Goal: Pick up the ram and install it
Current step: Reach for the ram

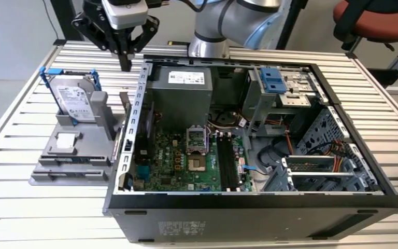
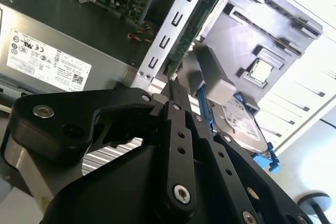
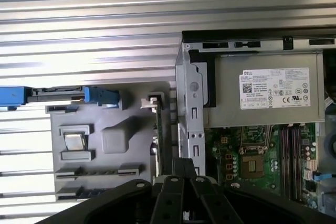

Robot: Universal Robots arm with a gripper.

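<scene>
Over the far part of the counter (image 1: 12,122), on the exterior view's left of the open computer case (image 1: 254,205), the gripper (image 1: 125,66) hangs pointing straight down. The jaws appear closed together, fingertip against fingertip, with nothing between them. The ram (image 1: 125,106) is not yet picked up. It stands on its long edge in a slot of the grey holder (image 1: 74,155), at the holder's near edge. Its long axis runs about square to the case's side wall, from left to right in the exterior view. In the first wrist view the ram (image 3: 156,129) shows edge-on as a thin strip, and the gripper (image 3: 184,165) sits offset from that strip toward the case wall. In the second wrist view the gripper (image 2: 172,84) points wide of the ram, with clear air between them. Judgement: the ram lies well away from the jaws, which are not lined up with it. The hard drive (image 1: 74,98) in its blue frame stands at the holder's far corner, well clear. The black memory slots (image 1: 227,161) on the board inside the case appear to lie about square to the ram.
</scene>
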